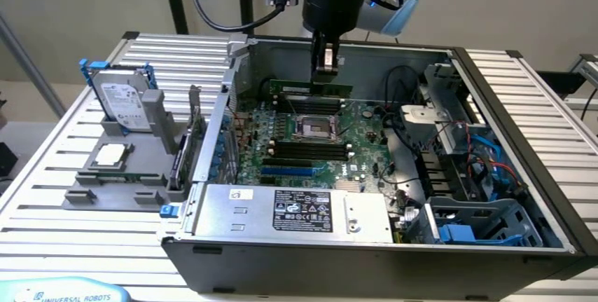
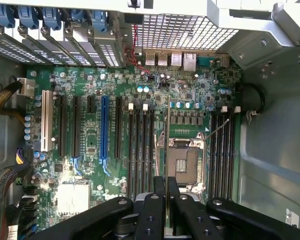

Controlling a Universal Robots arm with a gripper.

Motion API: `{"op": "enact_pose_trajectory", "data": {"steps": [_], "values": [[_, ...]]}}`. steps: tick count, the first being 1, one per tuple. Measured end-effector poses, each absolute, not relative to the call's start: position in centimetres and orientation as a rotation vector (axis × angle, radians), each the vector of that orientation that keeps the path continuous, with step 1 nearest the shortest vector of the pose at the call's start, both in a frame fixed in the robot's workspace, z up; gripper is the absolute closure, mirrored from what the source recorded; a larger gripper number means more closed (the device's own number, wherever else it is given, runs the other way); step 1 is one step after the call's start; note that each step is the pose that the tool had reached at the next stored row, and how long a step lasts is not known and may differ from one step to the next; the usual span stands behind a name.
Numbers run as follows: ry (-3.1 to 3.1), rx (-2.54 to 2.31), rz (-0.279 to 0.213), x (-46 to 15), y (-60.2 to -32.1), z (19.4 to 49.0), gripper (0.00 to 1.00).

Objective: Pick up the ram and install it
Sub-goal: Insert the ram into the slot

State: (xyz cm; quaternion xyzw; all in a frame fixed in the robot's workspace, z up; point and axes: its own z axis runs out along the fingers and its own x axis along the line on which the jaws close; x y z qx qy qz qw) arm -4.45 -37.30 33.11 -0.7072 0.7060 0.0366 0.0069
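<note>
1. The gripper [image 1: 325,71] is closed narrow on the ram [image 1: 311,90]. It pinches the stick mid-length by its upper edge, so the contact edge hangs free and faces the board.
2. In the wrist view the gripper [image 2: 166,182] holds the ram [image 2: 168,135] edge-on, a thin line parallel to the black memory slots [image 2: 140,150]. That alignment suits a straight push down.
3. In the exterior view the ram hangs inside the computer case [image 1: 467,64], apart from the motherboard [image 1: 360,141] and not yet seated.
4. The open CPU socket [image 1: 313,128] is at 6 o'clock from the gripper, and another bank of slots [image 1: 304,149] lies beyond it.
5. I cannot tell which slot the stick is over.
6. At 9 o'clock, outside the case, a hard drive [image 1: 126,99] stands in a grey fixture, clear of the arm's path.
</note>
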Motion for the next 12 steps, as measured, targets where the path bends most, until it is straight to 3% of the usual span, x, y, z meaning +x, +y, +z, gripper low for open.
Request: {"op": "enact_pose_trajectory", "data": {"steps": [12], "values": [[2.210, -2.214, 0.111, -3.7, -37.6, 31.3, 0.86]]}}
